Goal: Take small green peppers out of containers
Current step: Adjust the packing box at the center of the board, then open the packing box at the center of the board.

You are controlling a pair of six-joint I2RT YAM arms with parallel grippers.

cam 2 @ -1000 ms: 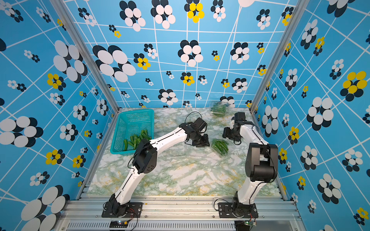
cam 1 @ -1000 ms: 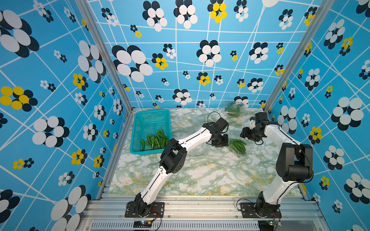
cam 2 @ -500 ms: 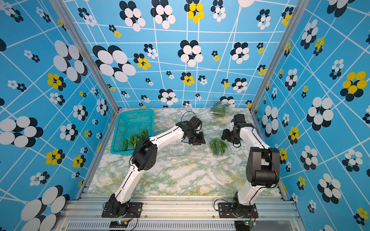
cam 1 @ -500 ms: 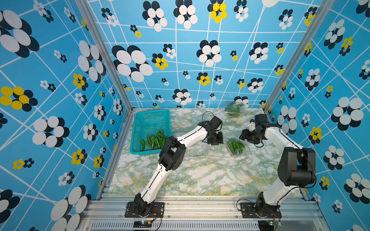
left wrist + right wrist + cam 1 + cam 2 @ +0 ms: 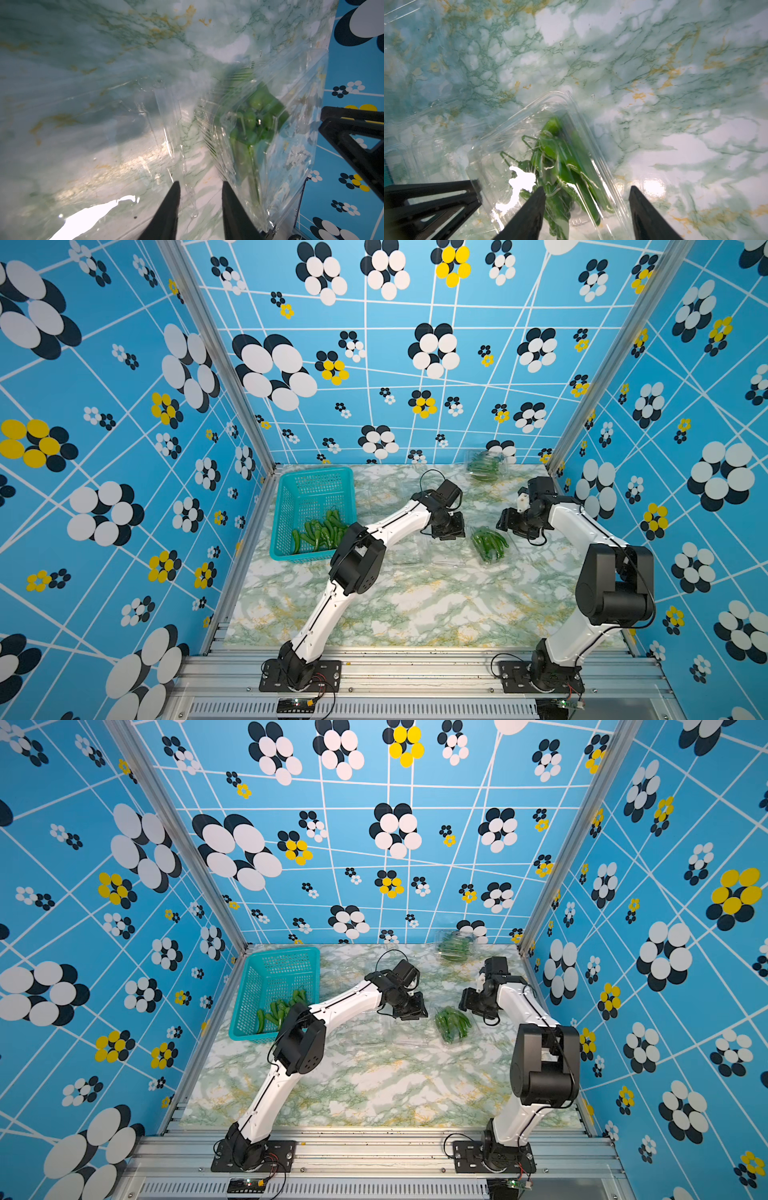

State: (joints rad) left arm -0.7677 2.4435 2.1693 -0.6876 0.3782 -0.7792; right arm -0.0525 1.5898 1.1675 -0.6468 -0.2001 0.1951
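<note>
Green-veined marble tabletop (image 5: 415, 605) lies bare closest to me, just past the two arm bases. Midway back sits the middle container (image 5: 517, 128). It looks shut, with its small green peppers (image 5: 556, 160) bunched inside and their stems showing through the clear plastic.

The arms flank it from either end, which reads to me as a set-up for prying the lid. The left gripper (image 5: 448, 529) comes in low, jaws narrowly apart astride a thin clear flange. I cannot tell whether it pinches that flange, nor whose flange it is. The right gripper (image 5: 508, 522) hangs at the opposite end, jaws wide and holding nothing, with one finger over the lid.

An empty clamshell (image 5: 409, 551) lies just beside the left gripper, close against the full box. Its crinkly edges crowd the approach and could easily be taken for the lid.

Off to the left stands a teal basket (image 5: 291, 497) with loose peppers (image 5: 320, 531) in it. Farthest back, by the rear wall, the far container (image 5: 505, 464) holds another bunch, well apart from both arms.
</note>
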